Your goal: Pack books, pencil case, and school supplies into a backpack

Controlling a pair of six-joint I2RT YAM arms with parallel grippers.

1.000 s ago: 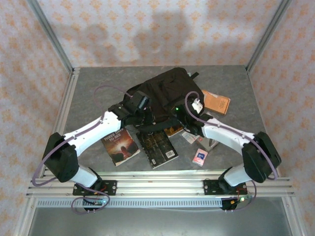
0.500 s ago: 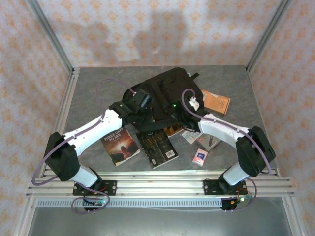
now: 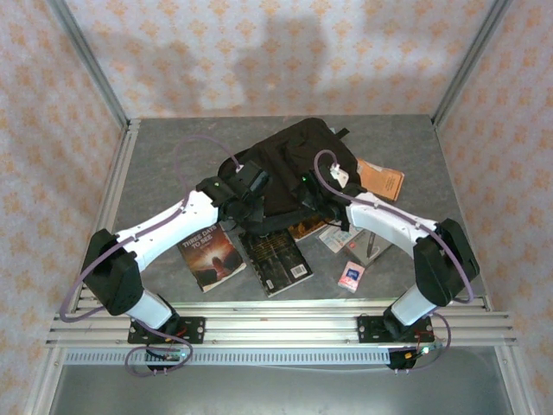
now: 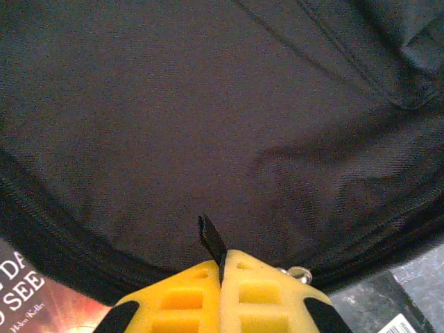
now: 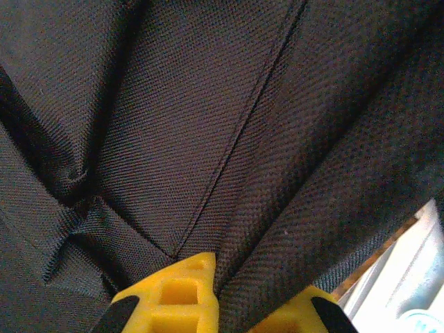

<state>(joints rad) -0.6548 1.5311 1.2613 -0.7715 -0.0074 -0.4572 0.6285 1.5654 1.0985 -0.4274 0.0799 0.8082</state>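
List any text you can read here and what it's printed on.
"THREE DAYS TO SEE": white title on the reddish book; the left wrist view shows "SEE" and "Helen Keller" on it.
Black-grey book, orange booklet, pink packet: print too small to read.

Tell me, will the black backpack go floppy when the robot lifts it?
Probably floppy: the backpack is soft fabric, creased and folded by the right gripper. It likely sags rather than tips. Where the left gripper pinches a small tab, pulling may just stretch it.
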